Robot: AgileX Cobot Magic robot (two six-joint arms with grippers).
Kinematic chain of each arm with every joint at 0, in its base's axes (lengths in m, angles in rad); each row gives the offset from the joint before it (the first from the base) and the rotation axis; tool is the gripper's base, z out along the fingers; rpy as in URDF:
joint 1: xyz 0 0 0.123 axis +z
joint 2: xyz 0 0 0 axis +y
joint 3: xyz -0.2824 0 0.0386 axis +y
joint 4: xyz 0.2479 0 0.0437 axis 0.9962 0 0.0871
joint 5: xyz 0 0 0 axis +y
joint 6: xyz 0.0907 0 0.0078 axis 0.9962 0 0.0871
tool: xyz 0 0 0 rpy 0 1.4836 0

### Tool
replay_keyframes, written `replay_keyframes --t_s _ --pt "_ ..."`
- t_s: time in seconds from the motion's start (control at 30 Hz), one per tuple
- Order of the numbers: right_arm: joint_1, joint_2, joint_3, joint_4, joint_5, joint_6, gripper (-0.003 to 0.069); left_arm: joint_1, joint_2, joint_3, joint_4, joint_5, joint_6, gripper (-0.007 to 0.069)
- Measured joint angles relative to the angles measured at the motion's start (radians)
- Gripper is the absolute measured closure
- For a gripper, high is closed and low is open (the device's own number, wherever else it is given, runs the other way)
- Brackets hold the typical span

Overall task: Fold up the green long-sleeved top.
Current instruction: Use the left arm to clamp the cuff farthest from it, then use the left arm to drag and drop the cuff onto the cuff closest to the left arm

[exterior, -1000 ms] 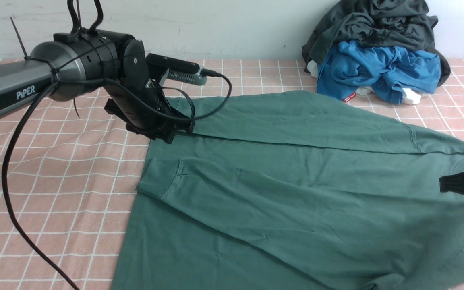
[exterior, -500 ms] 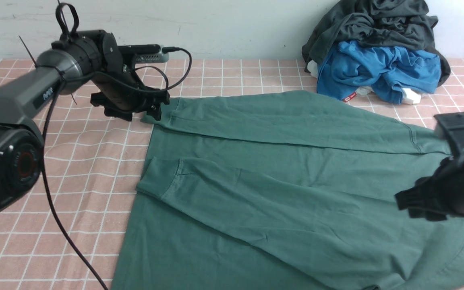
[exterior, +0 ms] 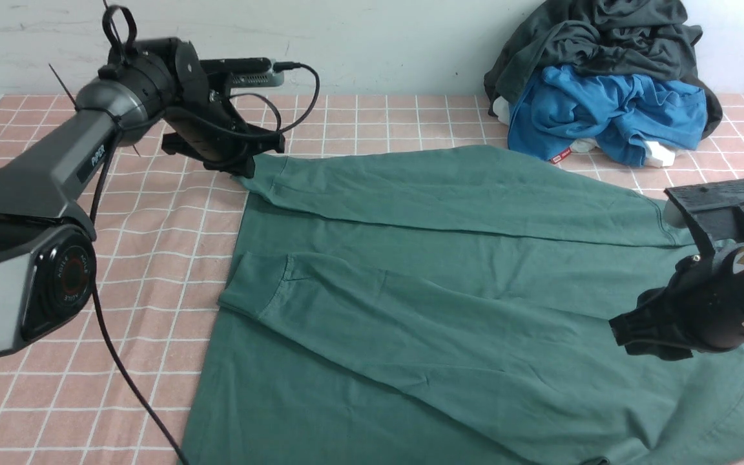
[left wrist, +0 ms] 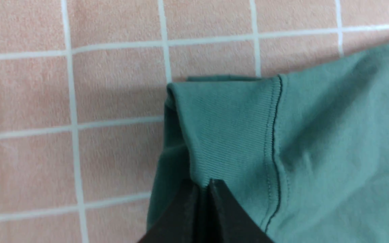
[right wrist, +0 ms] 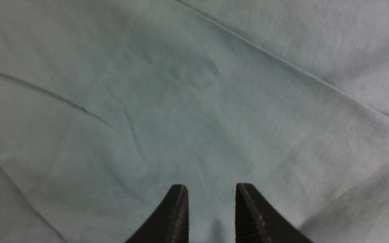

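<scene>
Sleeve cuff gripped, upper left of the frame.
On your left gripper the jaws pinch the cuff of the green top; on the right gripper they stand apart, empty.

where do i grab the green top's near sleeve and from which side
I'd take the ribbed cuff of the near sleeve at its open end, coming from the robot's left over the checked tablecloth: that end lies free at the green top's edge, the rest lies flat.

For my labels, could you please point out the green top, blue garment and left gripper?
green top (exterior: 449, 290): front view, middle of body.
blue garment (exterior: 611, 110): front view, crumpled middle.
left gripper (left wrist: 205, 185): left wrist view, between its shut tips.
</scene>
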Motion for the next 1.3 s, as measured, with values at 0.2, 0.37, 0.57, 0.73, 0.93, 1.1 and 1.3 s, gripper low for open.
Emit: replay_keyframes --t_s 0.2,0.37,0.57,0.73,0.93,1.1,1.3 --pt "0.000 0.000 -0.001 -0.112 -0.001 0.000 0.0466 -0.028 -0.121 -0.014 -0.003 0.209 0.082 0.0618" --pt "0.000 0.000 -0.026 -0.195 0.007 0.032 0.0466 -0.070 -0.285 0.266 0.009 0.217 0.090 0.0618" --pt "0.000 0.000 -0.029 -0.222 0.003 0.056 0.0466 -0.094 -0.484 0.614 0.028 0.225 0.091 0.0618" --pt "0.000 0.000 -0.029 -0.212 -0.023 0.079 0.0466 -0.110 -0.673 0.881 0.031 0.117 0.090 0.0618" --pt "0.000 0.000 -0.029 -0.210 -0.024 0.082 0.0466 -0.118 -0.685 1.006 0.031 -0.013 0.090 0.0615" --pt "0.000 0.000 -0.029 -0.208 -0.008 0.082 0.0466 -0.120 -0.668 1.025 0.065 -0.011 0.097 0.0498" --pt "0.000 0.000 -0.029 -0.196 0.008 0.082 0.0466 -0.125 -0.758 1.036 0.080 0.072 0.090 0.0237"
